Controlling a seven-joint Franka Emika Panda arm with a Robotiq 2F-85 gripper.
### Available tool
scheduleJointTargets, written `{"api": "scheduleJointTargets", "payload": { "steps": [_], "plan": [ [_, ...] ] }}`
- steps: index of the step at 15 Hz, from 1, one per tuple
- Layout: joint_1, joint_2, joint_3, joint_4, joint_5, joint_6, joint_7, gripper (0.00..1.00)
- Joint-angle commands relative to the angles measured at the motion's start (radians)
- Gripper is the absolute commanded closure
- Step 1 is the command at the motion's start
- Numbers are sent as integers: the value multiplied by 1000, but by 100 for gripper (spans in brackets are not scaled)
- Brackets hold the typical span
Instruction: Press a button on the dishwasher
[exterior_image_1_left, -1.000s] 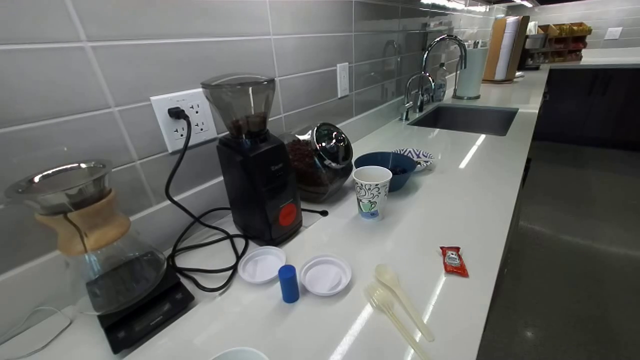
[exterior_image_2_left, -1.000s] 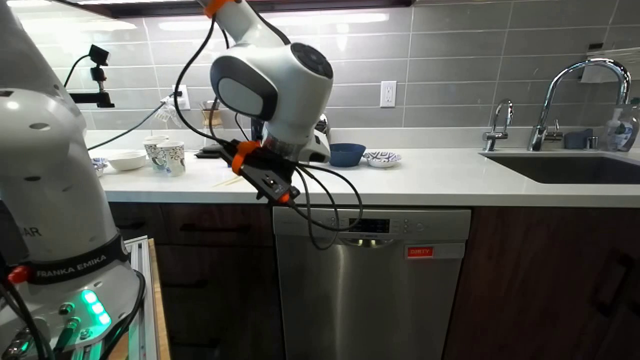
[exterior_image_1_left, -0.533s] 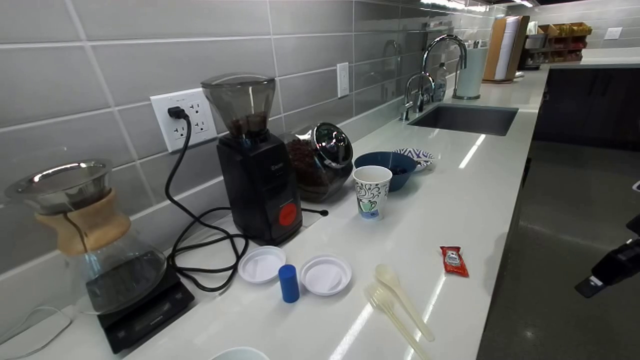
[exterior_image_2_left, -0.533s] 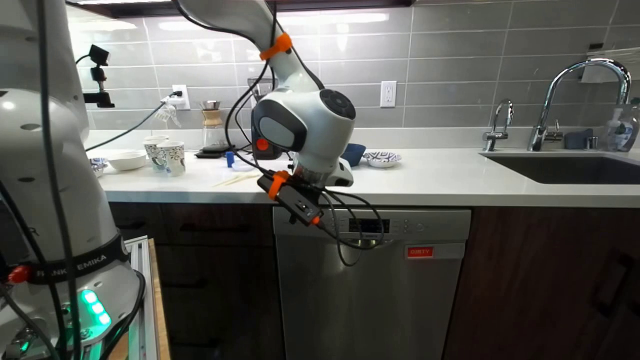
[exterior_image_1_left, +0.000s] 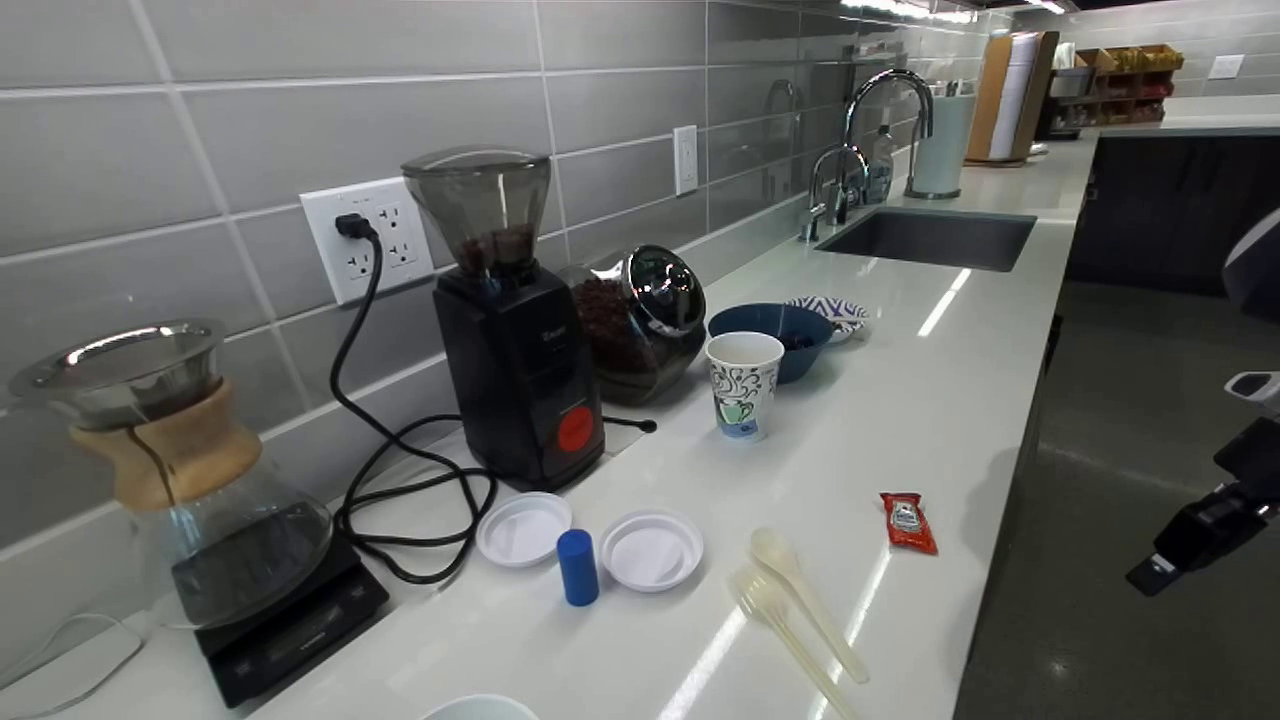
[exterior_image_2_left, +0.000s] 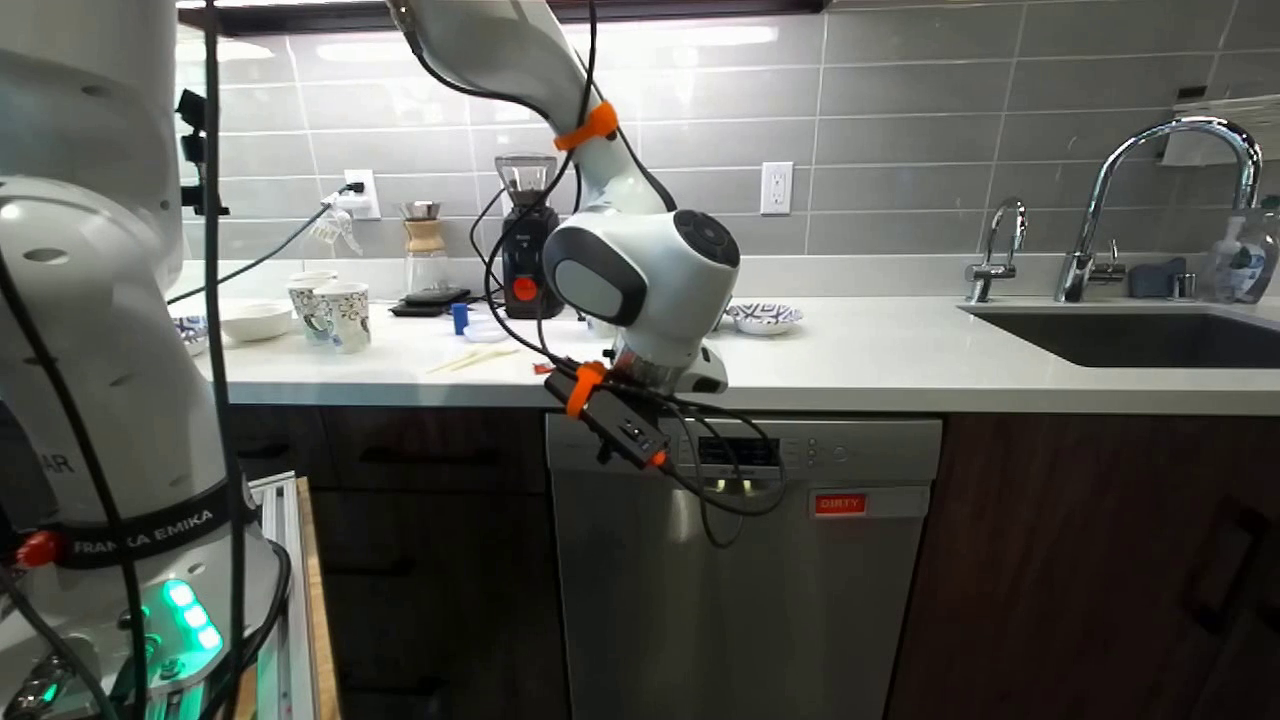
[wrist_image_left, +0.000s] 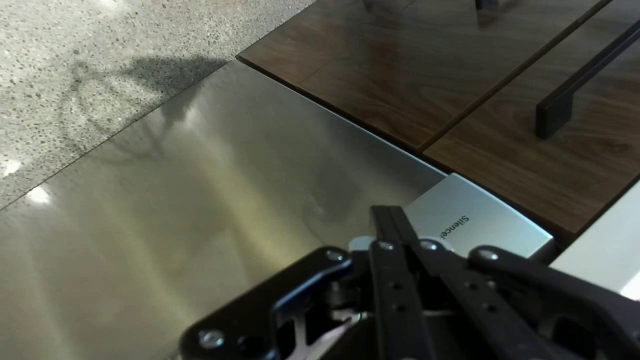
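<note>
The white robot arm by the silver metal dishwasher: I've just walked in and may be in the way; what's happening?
The white robot arm has its black two-finger gripper shut, empty, in front of the silver metal dishwasher. It is meant to press a button, though which one is unclear; no contact with the silver control panel shows.

Dishwasher (exterior_image_2_left: 745, 600) under counter (exterior_image_2_left: 880, 345) lower centre in an exterior view, robot arm (exterior_image_2_left: 668, 290) in front as I look, sink (exterior_image_2_left: 1130, 338) let into counter right, faucet (exterior_image_2_left: 1092, 212) behind it, bowl (exterior_image_2_left: 765, 318) on counter just right of centre, grinder (exterior_image_2_left: 538, 248) left of that, cups (exterior_image_2_left: 343, 318) farther left, wall (exterior_image_2_left: 900, 150) behind.
</note>
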Motion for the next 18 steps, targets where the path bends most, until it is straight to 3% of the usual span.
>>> {"api": "scheduleJointTargets", "payload": {
  "steps": [1,7,18],
  "plan": [
    [-67,20,65,22,24,-20,-24,100],
    [-100,128,162,105,122,12,-41,100],
    [-145,248,211,222,179,51,-60,100]
  ]
}}
